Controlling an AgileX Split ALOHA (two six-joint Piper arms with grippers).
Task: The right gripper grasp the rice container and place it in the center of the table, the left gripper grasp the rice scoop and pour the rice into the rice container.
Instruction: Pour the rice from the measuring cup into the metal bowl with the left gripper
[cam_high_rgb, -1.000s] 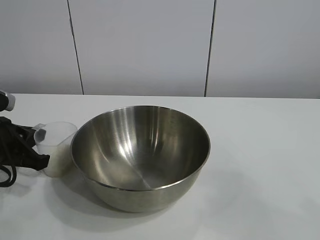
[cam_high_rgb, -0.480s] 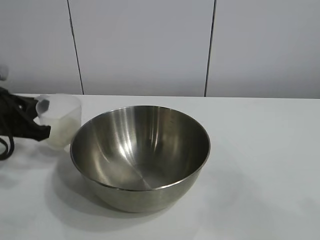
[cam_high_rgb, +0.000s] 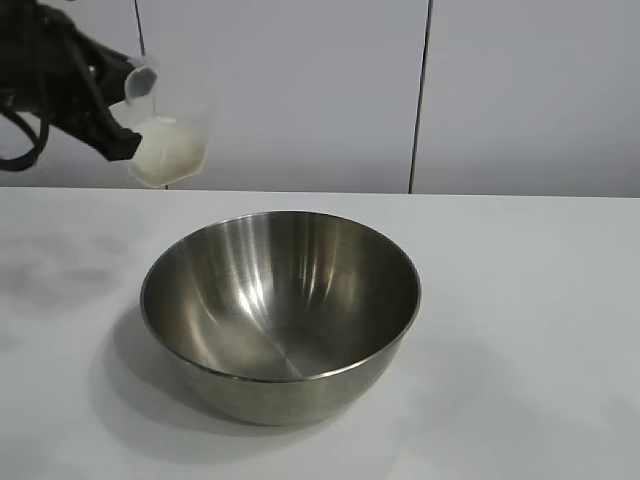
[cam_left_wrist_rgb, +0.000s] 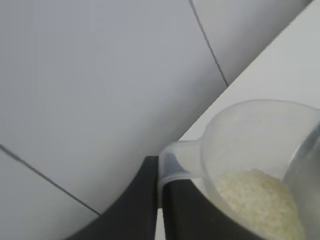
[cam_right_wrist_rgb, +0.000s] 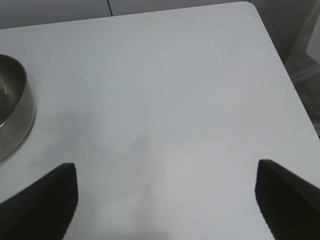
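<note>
White table (cam_high_rgb: 530, 330) fills the lower part of the exterior view, running back to a pale panelled wall (cam_high_rgb: 300, 90). Near its middle sits the steel bowl (cam_high_rgb: 280, 310), upright and open, its inside bare of grains; in the right wrist view only one edge of it shows (cam_right_wrist_rgb: 12, 107), well apart from the right gripper (cam_right_wrist_rgb: 165, 200). That gripper hangs above bare tabletop with its two dark fingers (cam_right_wrist_rgb: 42, 197) spread wide, holding nothing.

Up in the exterior view's top left corner, the left gripper (cam_high_rgb: 118, 120) is raised well above the table, off to the bowl's left and clear of it. Its fingers are pressed on the scoop's small handle, which the left wrist view shows pinched between them (cam_left_wrist_rgb: 172, 167). The clear scoop (cam_high_rgb: 165, 140) is lifted in the air and tilted. Rice (cam_left_wrist_rgb: 260, 200) lies piled in its lower part.
</note>
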